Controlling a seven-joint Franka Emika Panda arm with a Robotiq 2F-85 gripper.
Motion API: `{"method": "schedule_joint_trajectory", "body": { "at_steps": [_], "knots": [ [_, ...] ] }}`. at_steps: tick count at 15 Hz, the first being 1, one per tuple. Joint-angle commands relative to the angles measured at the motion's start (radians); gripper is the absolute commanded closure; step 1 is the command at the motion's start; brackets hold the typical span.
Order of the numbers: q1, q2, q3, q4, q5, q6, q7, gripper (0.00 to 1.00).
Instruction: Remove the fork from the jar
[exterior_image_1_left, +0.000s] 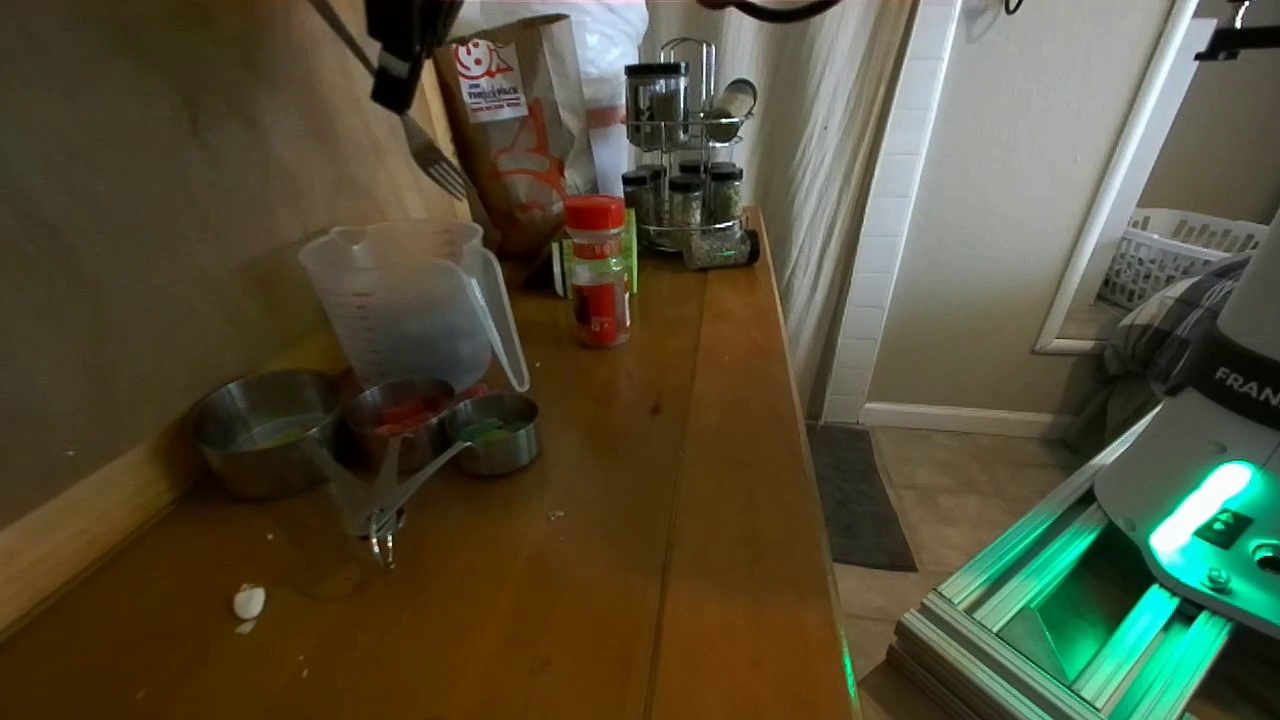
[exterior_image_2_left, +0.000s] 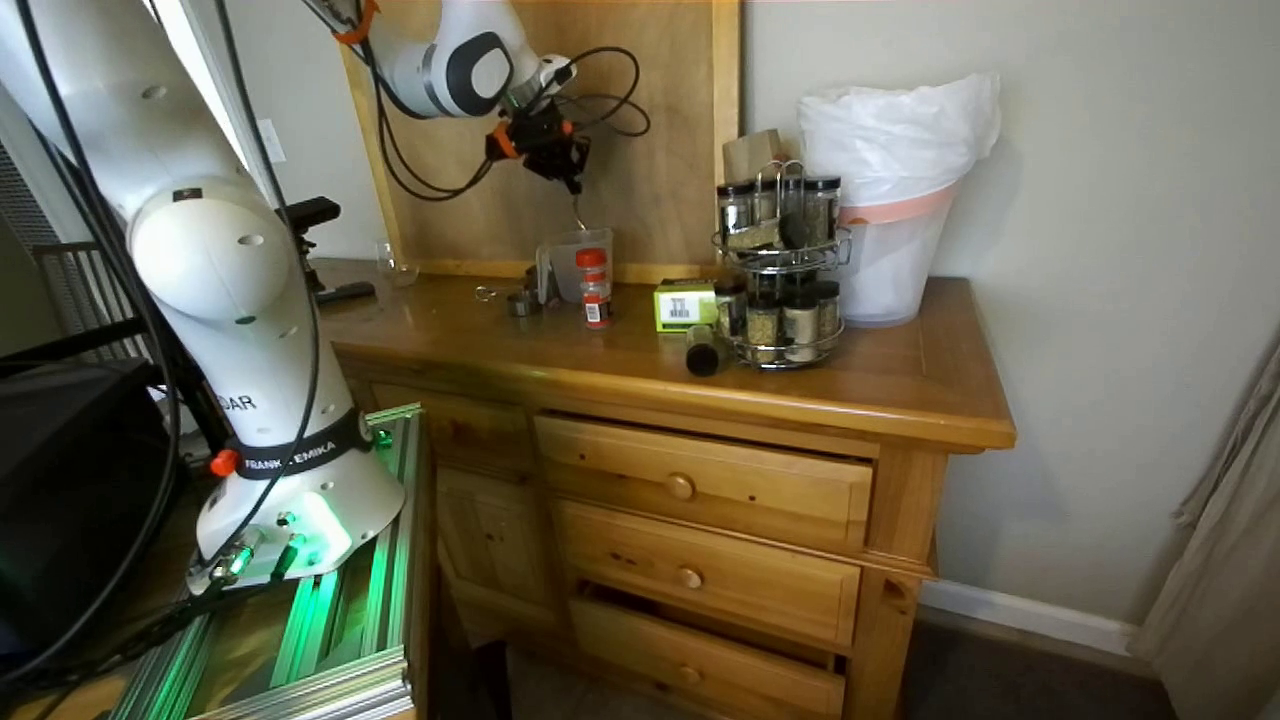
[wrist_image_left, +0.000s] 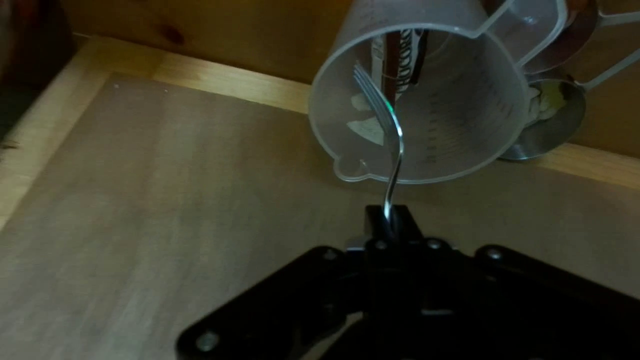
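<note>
Aloft, fork (exterior_image_1_left: 434, 160): clasped in the hand (wrist_image_left: 387, 220) above the rim of the jar (exterior_image_1_left: 400, 300); in an exterior view its tines are pointed toward 5 o'clock, its handle toward 11.
Hand: clenched around the fork; in the wrist view the jar's mouth is framed at 12 o'clock from it.
Jar: stood upright on the counter (exterior_image_1_left: 580, 600), bounded at 9 o'clock by the wood panel (exterior_image_1_left: 170, 220).
Around the jar, in an exterior view: measuring cups (exterior_image_1_left: 500, 455) set just beside it at 6 o'clock, red-capped bottle (exterior_image_1_left: 600, 290) placed near at 3, spice rack (exterior_image_2_left: 785, 264) at 2, paper bag (exterior_image_1_left: 535, 125) at 1.
Counter edge: seen from 3 to 4 o'clock, with a broad stretch of bare wood shown before it.
Bag label (exterior_image_1_left: 490, 82): "PACK" can be read; other letters are too small.
Jar scale: printed in red, figures unreadable.
Wrapper (wrist_image_left: 400, 60): glimpsed within the jar's rim, "COR" made out on it.
Green box (exterior_image_2_left: 687, 305): marked with a white barcode label.
Robot base (exterior_image_2_left: 340, 480): lettered "FRANK" and "EMIKA".
</note>
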Motion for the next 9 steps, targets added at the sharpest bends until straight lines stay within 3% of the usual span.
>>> {"method": "schedule_joint_trajectory", "body": {
  "at_steps": [1, 7, 9],
  "knots": [
    [0.055, -0.221, -0.073, -0.182, -0.005, 0.069, 0.164, 0.99],
    [-0.137, -0.475, 0.031, -0.319, -0.212, 0.0, 0.523, 0.99],
    [-0.222, -0.499, 0.086, -0.278, -0.267, -0.095, 0.615, 0.99]
  ]
}}
